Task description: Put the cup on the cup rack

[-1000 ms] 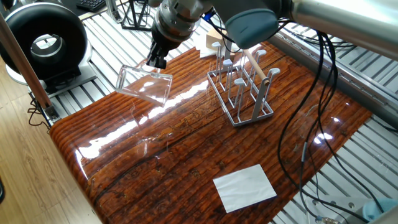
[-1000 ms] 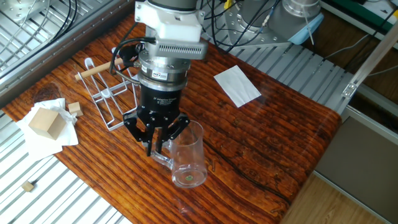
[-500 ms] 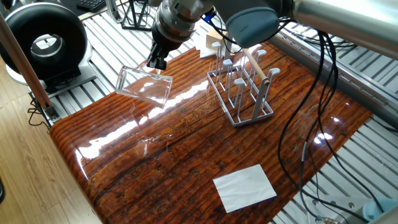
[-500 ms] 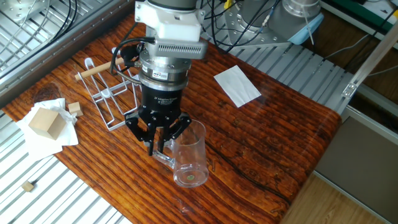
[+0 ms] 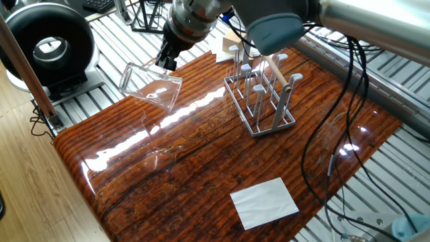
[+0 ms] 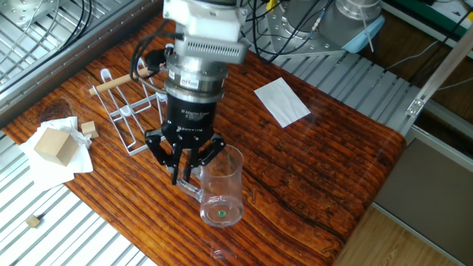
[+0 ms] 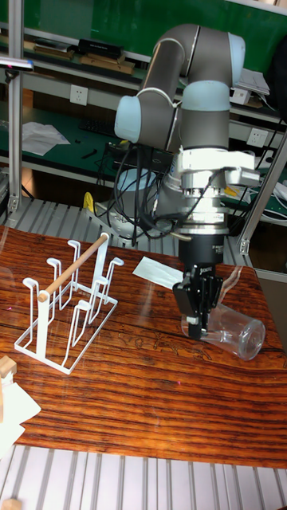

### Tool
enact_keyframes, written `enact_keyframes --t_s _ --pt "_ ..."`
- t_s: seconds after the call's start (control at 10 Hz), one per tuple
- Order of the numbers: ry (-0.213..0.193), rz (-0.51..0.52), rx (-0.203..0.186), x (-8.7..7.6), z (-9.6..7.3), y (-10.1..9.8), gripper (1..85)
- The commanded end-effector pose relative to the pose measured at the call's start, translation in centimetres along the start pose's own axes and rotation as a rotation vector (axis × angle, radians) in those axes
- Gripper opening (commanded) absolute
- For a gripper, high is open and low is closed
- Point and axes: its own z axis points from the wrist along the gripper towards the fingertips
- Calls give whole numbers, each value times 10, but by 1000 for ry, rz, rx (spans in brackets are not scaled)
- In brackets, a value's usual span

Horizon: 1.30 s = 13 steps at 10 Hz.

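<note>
**Tall fixed view: tumbler gripped on its side above the bench, rack standing apart**

Tall fixed view, nearest first: a pale wooden block (image 7: 6, 368) peeks in at the left edge over a white paper. Beyond it the cup rack (image 7: 70, 305), a white-grey wire frame with upright pegs and a light wooden rod handle, stands on the glossy wood-grain bench (image 7: 143, 398). To its right the tool (image 7: 197, 321) points down at a slant, its dark fingers clenched on the rim of the cup (image 7: 231, 332), a clear glass tumbler tipped on its side with the thick base pointing away from the rack. The cup and the rack are well apart. Behind the tool lies a white paper sheet (image 7: 158, 272), and farther back, shelving with a green backdrop.

In the other fixed view the cup (image 6: 220, 193) hangs tilted under the tool (image 6: 185, 169), base low and near the bench edge; the rack (image 6: 133, 118) sits just beyond, with a wooden cube (image 6: 54, 145) on paper further along the bench. Small white lettering on the tool's black body is too small to read.

In one fixed view a black round fan-like device (image 5: 47, 47) stands off the bench's far corner.
</note>
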Motion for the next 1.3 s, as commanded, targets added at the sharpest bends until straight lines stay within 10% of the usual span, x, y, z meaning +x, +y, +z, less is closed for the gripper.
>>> enact_keyframes --t_s 0.0,0.5,1.2 --pt "-18 -32 -34 7 -4 8 10" --pt "-9 -323 -166 13 -6 43 10" --pt "1 -313 -164 9 -4 45 10"
